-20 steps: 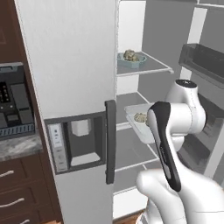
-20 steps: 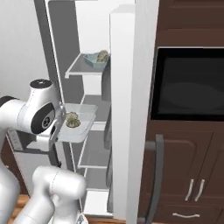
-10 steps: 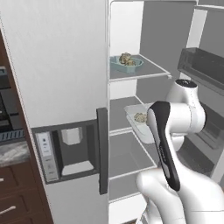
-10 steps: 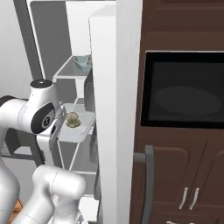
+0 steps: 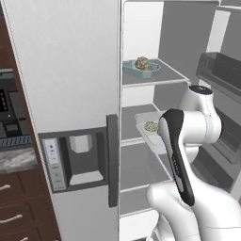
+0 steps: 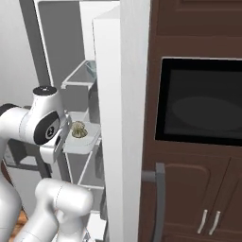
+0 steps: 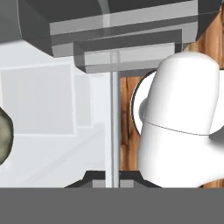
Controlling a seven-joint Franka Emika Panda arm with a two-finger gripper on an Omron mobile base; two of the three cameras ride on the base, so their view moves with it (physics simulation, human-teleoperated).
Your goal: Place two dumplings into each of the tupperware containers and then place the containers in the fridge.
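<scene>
1. We see the fridge [image 5: 66,70] with its right compartment open, and the small teal tub [image 5: 140,70] already resting on the upper shelf [image 5: 167,75] with dumplings [image 5: 142,62] in it.
2. The larger white tub [image 5: 147,133] sits in front of the middle shelf, carried at the arm's end; one dumpling [image 6: 78,130] shows clearly in it from the right base view, and whether a second lies beside it we cannot tell.
3. In the hand view the gripper [image 7: 112,177] has its dark tips pressed together on the thin white rim of that tub; we judge this a pinch on the wall, not a broad hold.
4. Risk: such a narrow edge pinch lets the tub pivot; any tilt on the way in could roll the dumplings out.
5. Risk: the tub's far end may catch the shelf lip if it goes in too low; the jolt could loosen the hold.
6. Risk: the open door [image 6: 120,118] stands close beside the arm; a wide swing could strike it.
</scene>
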